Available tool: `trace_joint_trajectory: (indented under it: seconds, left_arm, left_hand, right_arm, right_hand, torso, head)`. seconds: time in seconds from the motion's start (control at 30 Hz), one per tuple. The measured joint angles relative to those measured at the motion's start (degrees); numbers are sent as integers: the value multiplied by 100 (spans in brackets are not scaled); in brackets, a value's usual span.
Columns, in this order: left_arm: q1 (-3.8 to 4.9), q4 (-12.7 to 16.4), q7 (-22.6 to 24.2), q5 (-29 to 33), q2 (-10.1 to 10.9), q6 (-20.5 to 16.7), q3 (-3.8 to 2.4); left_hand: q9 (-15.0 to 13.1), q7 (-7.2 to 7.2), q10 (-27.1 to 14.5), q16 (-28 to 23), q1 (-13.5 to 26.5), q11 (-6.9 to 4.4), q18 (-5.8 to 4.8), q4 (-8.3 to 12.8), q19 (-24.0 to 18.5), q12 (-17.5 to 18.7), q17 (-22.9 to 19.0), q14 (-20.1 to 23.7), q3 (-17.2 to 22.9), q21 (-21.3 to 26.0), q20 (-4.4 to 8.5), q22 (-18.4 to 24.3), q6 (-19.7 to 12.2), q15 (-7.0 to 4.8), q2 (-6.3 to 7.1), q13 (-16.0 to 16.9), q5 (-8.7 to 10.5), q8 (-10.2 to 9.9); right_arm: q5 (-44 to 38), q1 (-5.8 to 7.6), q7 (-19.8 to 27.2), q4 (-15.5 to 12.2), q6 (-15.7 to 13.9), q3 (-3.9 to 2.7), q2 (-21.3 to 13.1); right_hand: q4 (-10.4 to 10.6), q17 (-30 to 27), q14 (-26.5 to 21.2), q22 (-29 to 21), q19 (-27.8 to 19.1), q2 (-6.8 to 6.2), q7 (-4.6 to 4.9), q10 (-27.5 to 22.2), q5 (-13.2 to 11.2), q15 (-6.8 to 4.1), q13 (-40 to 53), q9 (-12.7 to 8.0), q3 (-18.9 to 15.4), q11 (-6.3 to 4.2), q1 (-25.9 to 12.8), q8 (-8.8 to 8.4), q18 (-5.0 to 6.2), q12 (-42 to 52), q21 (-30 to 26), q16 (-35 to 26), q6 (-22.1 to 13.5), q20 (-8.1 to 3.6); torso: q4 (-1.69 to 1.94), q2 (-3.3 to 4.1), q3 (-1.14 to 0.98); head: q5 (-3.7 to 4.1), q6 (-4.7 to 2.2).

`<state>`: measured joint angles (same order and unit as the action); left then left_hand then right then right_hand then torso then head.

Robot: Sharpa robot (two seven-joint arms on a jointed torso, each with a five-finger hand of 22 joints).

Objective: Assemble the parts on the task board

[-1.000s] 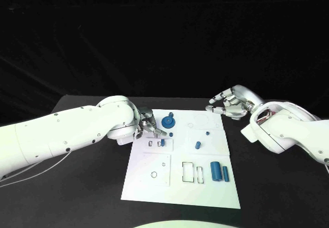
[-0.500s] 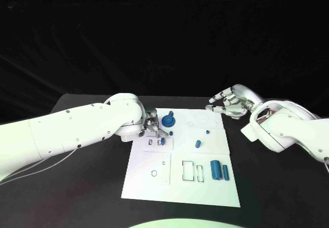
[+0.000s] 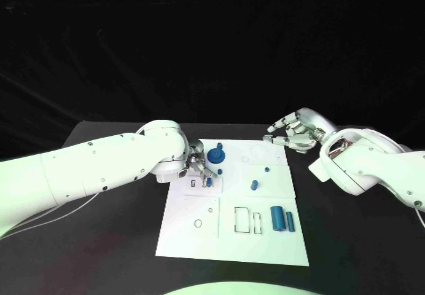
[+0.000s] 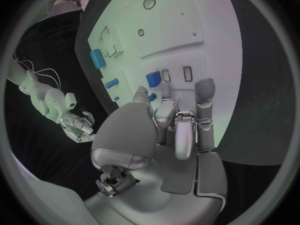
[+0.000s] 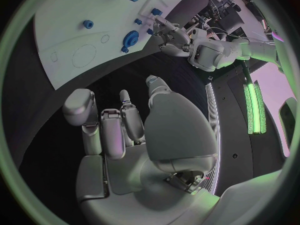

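Note:
The white task board (image 3: 232, 236) lies mid-table. My left hand (image 3: 196, 167) hangs over its upper left part, fingers pointing down at the small slots; its fingertips (image 4: 205, 87) hover above the board beside a small blue part (image 4: 152, 97) and a standing blue part (image 3: 210, 181). Nothing shows in its grip. A blue round part with a pin (image 3: 218, 157) sits just beyond it. A blue oblong part (image 3: 255, 184) lies mid-board, and two blue cylinders (image 3: 282, 219) lie lower right. My right hand (image 3: 292, 135) hovers off the board's far right corner, fingers bent and empty.
Black outlines (image 3: 246, 221) of unfilled slots mark the board's lower half. Bare black table (image 3: 354, 246) surrounds the board on both sides. My bulky left forearm (image 3: 97, 169) reaches in over the table left of the board.
My left hand has moved slightly right, still over the small slots. The right hand has hardly moved.

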<state>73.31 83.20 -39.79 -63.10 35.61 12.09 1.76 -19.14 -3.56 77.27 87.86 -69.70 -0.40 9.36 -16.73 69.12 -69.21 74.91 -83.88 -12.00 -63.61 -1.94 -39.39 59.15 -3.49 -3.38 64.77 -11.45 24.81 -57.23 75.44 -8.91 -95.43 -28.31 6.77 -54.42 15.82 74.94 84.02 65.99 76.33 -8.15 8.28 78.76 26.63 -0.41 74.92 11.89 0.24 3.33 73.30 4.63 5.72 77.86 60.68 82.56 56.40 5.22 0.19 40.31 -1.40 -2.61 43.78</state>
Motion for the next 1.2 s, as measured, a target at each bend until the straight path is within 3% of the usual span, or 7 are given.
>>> trace_joint_trajectory:
  seconds: [0.83,1.2]
  left_arm:
    - [1,-50,-9,59,-46,279,30]
    - [2,-53,-12,152,-48,317,33]
  left_hand:
    - [-119,-17,-1,0,-32,0,0,0,0,0,-1,0,1,-51,0,-34,-65,0,-32,-1,1,59]
    - [-191,-20,-1,0,-139,1,0,9,-21,0,0,0,10,-98,-21,-72,-105,0,-139,-1,2,115]
  right_arm:
    - [5,-14,0,54,28,1,51]
    - [8,-19,-6,73,33,2,63]
  right_hand:
    - [-16,-1,0,-31,0,23,0,-41,34,0,-1,5,-16,2,23,0,0,-31,-27,-32,0,0]
    - [-16,-2,0,-31,1,23,0,-41,34,0,-1,9,-16,2,23,0,0,-31,-27,-32,0,0]
  torso:
    - [-1,0,-2]
    - [1,-1,-1]
  head:
    - [14,44]
    - [11,66]
